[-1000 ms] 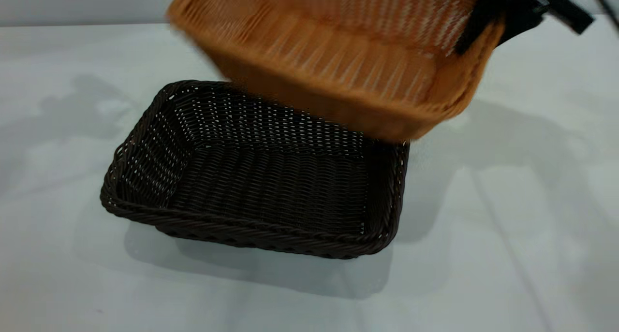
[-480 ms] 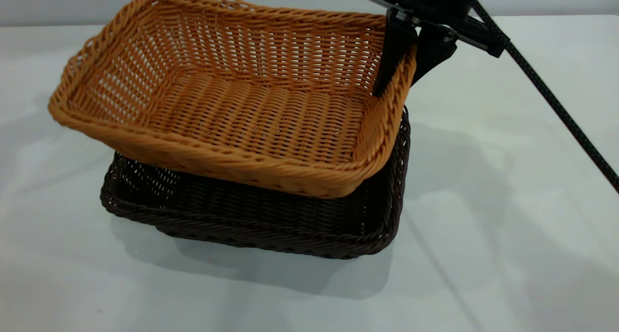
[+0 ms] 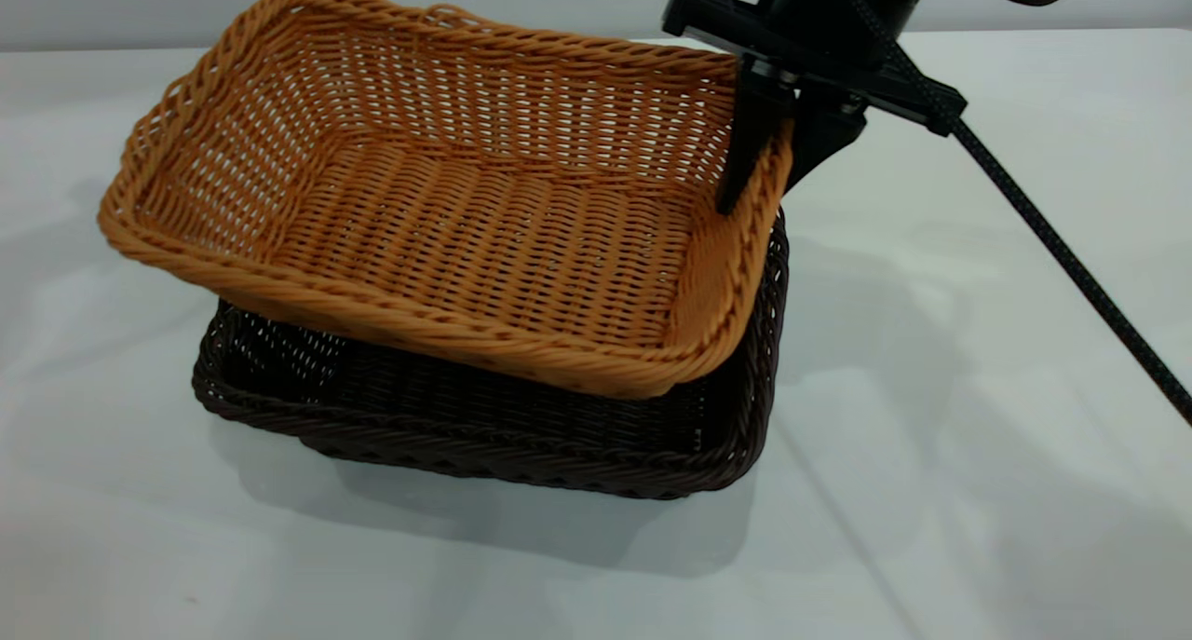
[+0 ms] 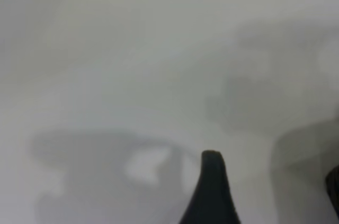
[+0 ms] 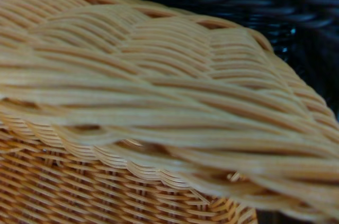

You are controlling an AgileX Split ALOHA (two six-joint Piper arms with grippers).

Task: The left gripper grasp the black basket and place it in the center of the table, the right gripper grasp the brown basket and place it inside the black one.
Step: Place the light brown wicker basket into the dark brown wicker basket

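Over black basket (image 3: 484, 435) | brown basket (image 3: 447, 221) tilted, right rim clamped by right tool (image 3: 778, 160) | left tool's state unclear

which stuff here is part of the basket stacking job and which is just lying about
Part of the job: brown basket, held by the rim in the right gripper; black basket under it; table; left gripper, away from the baskets.

Just lying about: nothing apart from the arm's black cable.

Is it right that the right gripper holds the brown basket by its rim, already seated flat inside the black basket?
Not quite. The right gripper does hold the brown basket by its rim, but it is not seated flat: the exterior view shows it tilted above the black basket, its left end raised well clear of the dark rim.
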